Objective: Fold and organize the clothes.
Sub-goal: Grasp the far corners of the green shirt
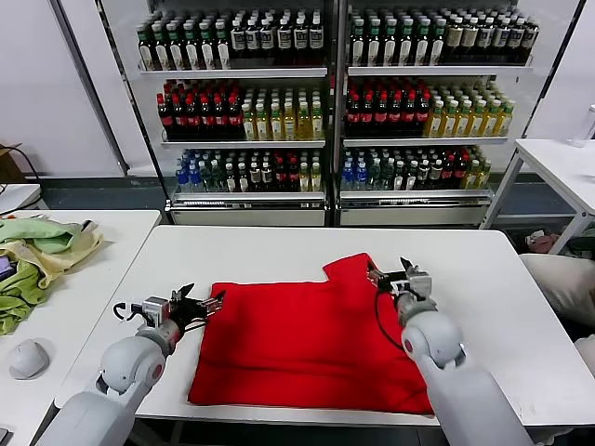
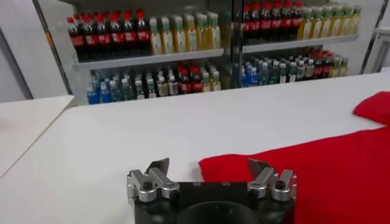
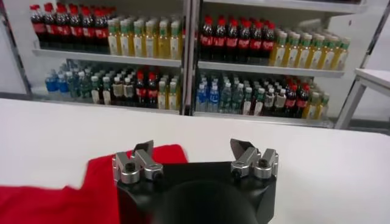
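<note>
Looking down from the head view, the left gripper (image 1: 206,305) sits at the lower left of the frame with its fingers spread wide, holding nothing, its tips at the left edge of the red T-shirt (image 1: 311,339). The right gripper (image 1: 387,272) is right of centre, also spread open and holding nothing, over the garment's upper right corner beside the sleeve that juts toward the shelves. The shirt lies flat, plain face up, across the lower middle of the white table (image 1: 279,246). At far left a second table (image 1: 88,307) carries pale green and yellow cloths (image 1: 37,255) and a grey mouse-like object (image 1: 28,359). Shelves of bottled drinks (image 1: 335,102) fill the top of the frame, and another white table (image 1: 562,167) stands at upper right

In the left wrist view, the left gripper (image 2: 208,165) occupies the bottom centre, jaws wide apart, nothing between them; the corner of the red T-shirt (image 2: 304,176) lies just past its fingertips (image 2: 159,165) and spreads to the lower right. White table (image 2: 152,134) fills the middle, bottle shelves (image 2: 183,55) the top

In the right wrist view, the right gripper (image 3: 192,148) sits at the bottom centre, jaws wide apart and holding nothing. The red T-shirt (image 3: 67,195) shows at the lower left, reaching up beside one finger. Bare white table (image 3: 317,158) lies beyond, with bottle shelves (image 3: 183,55) behind
</note>
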